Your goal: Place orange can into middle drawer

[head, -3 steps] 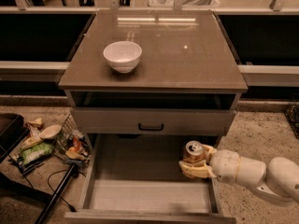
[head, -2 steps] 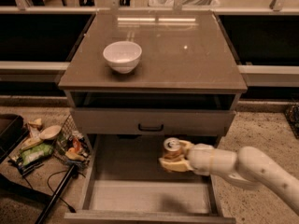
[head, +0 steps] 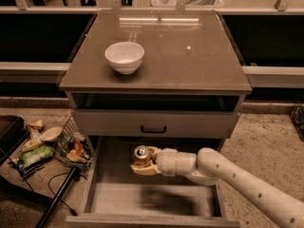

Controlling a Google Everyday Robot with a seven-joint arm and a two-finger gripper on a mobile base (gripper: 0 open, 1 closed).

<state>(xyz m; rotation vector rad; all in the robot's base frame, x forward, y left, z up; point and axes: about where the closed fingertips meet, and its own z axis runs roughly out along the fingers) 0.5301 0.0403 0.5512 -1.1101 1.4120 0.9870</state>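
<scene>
The orange can [head: 141, 155] is upright, its silver top showing, held in my gripper [head: 144, 163] above the open middle drawer [head: 114, 194]. The gripper is shut on the can, with pale fingers [head: 142, 169] wrapped under and around it. My white arm reaches in from the lower right. The can hangs over the back middle part of the drawer's pale floor, just below the shut grey drawer front with the black handle [head: 153, 128]. A dark shadow lies on the drawer floor in front of the gripper.
A white bowl [head: 124, 57] stands on the cabinet's brown top [head: 190, 56]. A wire basket [head: 71, 146] and snack packets [head: 35, 151] lie on the floor at the left. A black pole [head: 57, 201] leans by the drawer's left wall.
My gripper has carried the orange can leftwards over the drawer, from its right side toward the middle. The arm now reaches further in.
</scene>
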